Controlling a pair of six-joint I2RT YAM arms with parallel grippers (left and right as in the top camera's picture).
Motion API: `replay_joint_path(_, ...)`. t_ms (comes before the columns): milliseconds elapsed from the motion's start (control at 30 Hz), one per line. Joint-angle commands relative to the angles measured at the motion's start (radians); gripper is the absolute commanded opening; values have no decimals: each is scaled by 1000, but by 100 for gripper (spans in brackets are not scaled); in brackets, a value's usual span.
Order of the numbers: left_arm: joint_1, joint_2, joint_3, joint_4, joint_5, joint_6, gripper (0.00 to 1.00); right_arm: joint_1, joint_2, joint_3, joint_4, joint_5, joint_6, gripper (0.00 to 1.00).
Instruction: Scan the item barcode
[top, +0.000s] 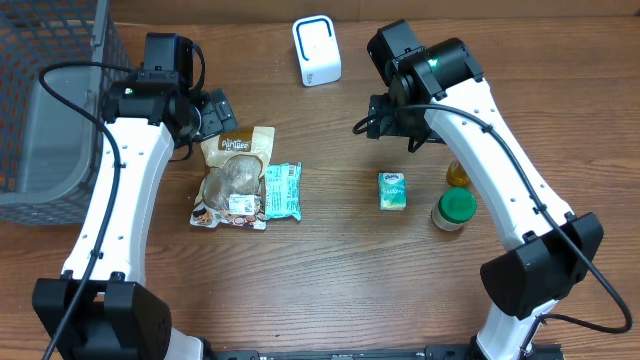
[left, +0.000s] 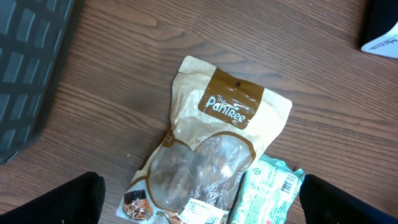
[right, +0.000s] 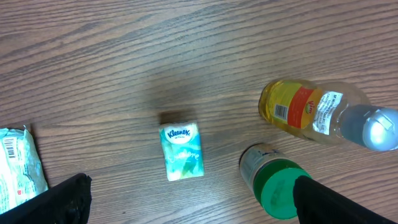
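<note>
1. The desk (top: 330, 290) is brown wood-grain laminate, and every item lies loose on it with nothing gripped.
2. A glossy tan pouch (left: 211, 155) with a clear window lies flat directly under the left claw (top: 216, 112). It reads "The Pantree" on a brown band and has a white sticker at its lower end.
3. A crinkled teal packet (left: 267, 190) is tucked against the pouch's lower right side, touching it, and a barcode shows at the packet's edge.
4. The left claw is released. Its dark fingers (left: 62, 202) stand wide at the bottom corners of the left wrist view, above the pouch and apart from it.
5. A grey mesh basket (top: 50, 100) sits at the far left desk edge, beside the left arm.
6. A white box (top: 316, 50) with rounded corners and a blue-outlined face stands at the far side of the desk, between the two arms.
7. A small teal tissue pack (right: 181, 151) marked "Kleenex" lies alone at the centre-right.
8. Just beside it are a clear bottle (right: 317, 112) of yellow liquid, standing upright with a red and yellow label and a barcode, and a jar (right: 273, 186) with a green lid.
9. The right claw (top: 385, 118) is released too. Its fingers (right: 339, 202) are spread wide over the jar and tissue pack, touching neither.
</note>
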Motion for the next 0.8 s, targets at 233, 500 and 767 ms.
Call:
replay_joint_path(233,-2,-6,12,0,-7,3,100,-3,2,7,5,13,4,100)
replay_joint_path(500,-2,-6,12,0,-7,3,100,-3,2,7,5,13,4,100)
replay_joint_path(767,-2,-6,12,0,101,-16,100,-3,2,7,5,13,4,100)
